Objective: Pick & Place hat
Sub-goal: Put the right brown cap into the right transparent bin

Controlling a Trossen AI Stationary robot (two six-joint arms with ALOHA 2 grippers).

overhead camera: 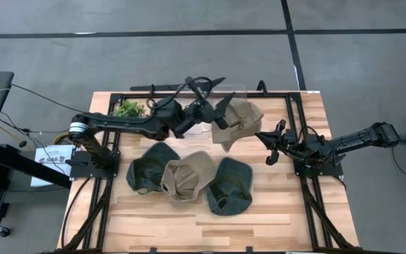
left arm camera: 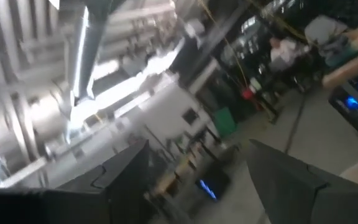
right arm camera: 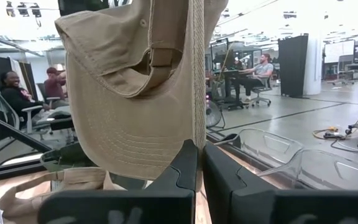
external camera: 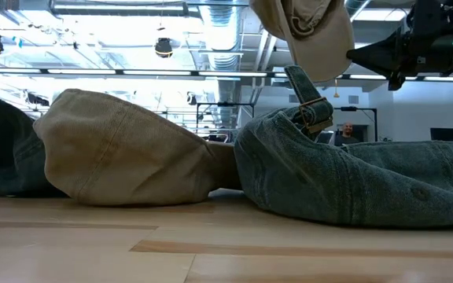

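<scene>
A tan hat (overhead camera: 240, 118) hangs in the air over the table's far middle, its brim (right arm camera: 135, 140) lowest; its top runs out of the low view (external camera: 309, 31), and it hangs from my right gripper. My left gripper (overhead camera: 216, 107) stands open just left of it, nothing between its fingers (left arm camera: 199, 146). My right gripper (overhead camera: 261, 136) is shut, level, at the hat's right side (external camera: 352, 53). Below, on the table's middle, lie a green hat (overhead camera: 150, 166), a tan one (overhead camera: 187, 176) and another green one (overhead camera: 230, 187), crowns touching. My right gripper's shut fingertips (right arm camera: 188, 152) stand right at a stitched edge of the tan hat (right arm camera: 196, 93) that runs straight down between them. They pinch that edge. My left gripper touches nothing that shows.
A small green plant (overhead camera: 129, 109) stands at the far left. Clear plastic pieces (right arm camera: 272, 146) lie on the table beyond the hanging hat. Black frame rails (overhead camera: 291, 120) run along the table's sides. People sit in the room behind (right arm camera: 260, 68). Bare wood lies toward the near edge (overhead camera: 203, 226).
</scene>
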